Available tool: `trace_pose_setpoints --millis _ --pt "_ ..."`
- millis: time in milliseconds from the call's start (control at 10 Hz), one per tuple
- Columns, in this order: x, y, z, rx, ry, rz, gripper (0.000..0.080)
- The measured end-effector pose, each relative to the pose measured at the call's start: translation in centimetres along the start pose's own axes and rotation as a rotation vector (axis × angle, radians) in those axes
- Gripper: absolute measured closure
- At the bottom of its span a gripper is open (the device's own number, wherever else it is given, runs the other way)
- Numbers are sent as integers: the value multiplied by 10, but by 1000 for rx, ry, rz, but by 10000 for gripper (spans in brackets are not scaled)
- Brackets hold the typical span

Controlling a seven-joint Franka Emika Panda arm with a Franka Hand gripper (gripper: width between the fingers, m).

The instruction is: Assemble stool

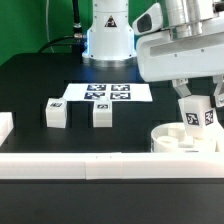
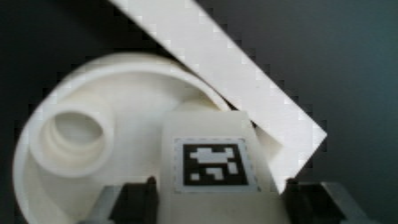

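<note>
Tabletop [image 1: 30, 80] was black, green backdrop [image 1: 35, 20] behind, a white border rail [image 1: 70, 160] along its near edge; the marker board [image 1: 107, 93] lay mid-surface, two loose block legs [image 1: 56, 113] before it; the thick round seat disc [image 1: 180, 140] sat beside the rail near the corner on the exterior view's right; the gripper [image 1: 198, 104] was closed tight on a tagged white leg [image 2: 214, 160] upright over the disc.

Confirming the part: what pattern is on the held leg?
Black-and-white square tag on white leg; wrist view.

Glossy white arm [image 1: 180, 55] of smooth rounded shells; pincer [image 2: 222, 205] with dark grey fingers.
</note>
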State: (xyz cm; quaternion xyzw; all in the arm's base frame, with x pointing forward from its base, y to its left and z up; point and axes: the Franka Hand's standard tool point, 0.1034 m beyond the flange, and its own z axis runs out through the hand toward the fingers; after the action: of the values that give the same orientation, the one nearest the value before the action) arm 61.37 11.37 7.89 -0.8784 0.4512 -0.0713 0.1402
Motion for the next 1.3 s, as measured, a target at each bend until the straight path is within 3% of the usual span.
trace_pose_setpoints --millis 400,700,900,1000,1200,1300 --pt "1 -3 0 26 -27 375 459" --pt "0 -4 0 23 -34 458 459" --pt "4 -5 -6 28 -34 379 236" --pt "6 -9 -14 37 -32 338 174" --pt "7 -19 -33 57 -34 307 155" --pt "7 -18 -32 58 -30 219 155"
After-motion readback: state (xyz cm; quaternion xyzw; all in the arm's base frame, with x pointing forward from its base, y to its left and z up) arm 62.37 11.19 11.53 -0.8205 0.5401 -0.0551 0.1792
